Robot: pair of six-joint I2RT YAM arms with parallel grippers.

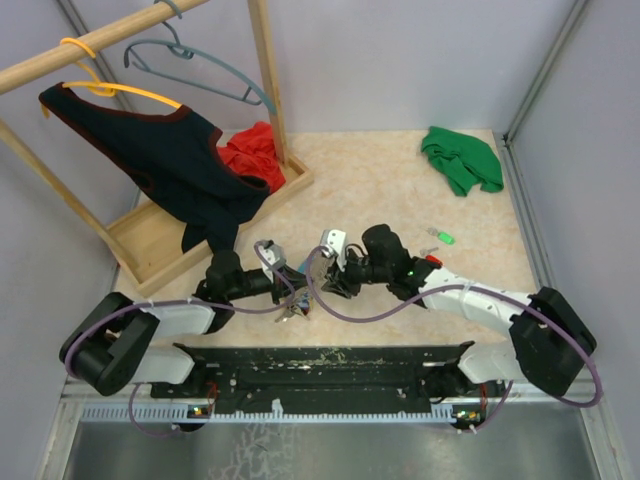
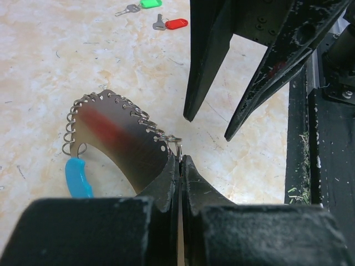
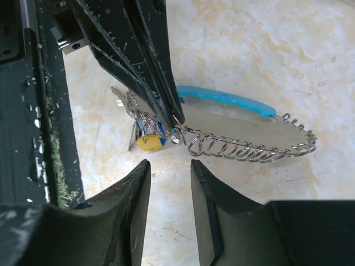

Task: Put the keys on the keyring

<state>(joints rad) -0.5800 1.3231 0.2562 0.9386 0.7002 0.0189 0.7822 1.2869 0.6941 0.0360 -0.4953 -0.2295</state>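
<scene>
From above, we see the marbled table (image 1: 380,180) with a wooden rack (image 1: 265,80) and a dark garment (image 1: 170,160) at the back left, a red cloth (image 1: 255,155) beside them, and a green cloth (image 1: 462,160) at the back right. Only this view shows both arms bent inward, meeting near the table's near edge.

The wrist views show what the overhead view is too small to show. The left gripper (image 2: 181,159) has its fingers pressed together on the keyring (image 2: 119,133), pinching it partway along its ringed edge. The right gripper (image 3: 169,166) is just beside that pinch, its fingers apart and holding nothing.

The keyring is a curved, shiny metal band edged with a row of small wire rings. It has a light-blue segment (image 2: 77,178) at the far end. The right wrist view shows the yellow and blue tags (image 3: 148,138) bunched by the left fingertips.

The green key (image 2: 141,5) and the red key (image 2: 171,24) lie flat on the table near each other, well apart from the keyring.
</scene>
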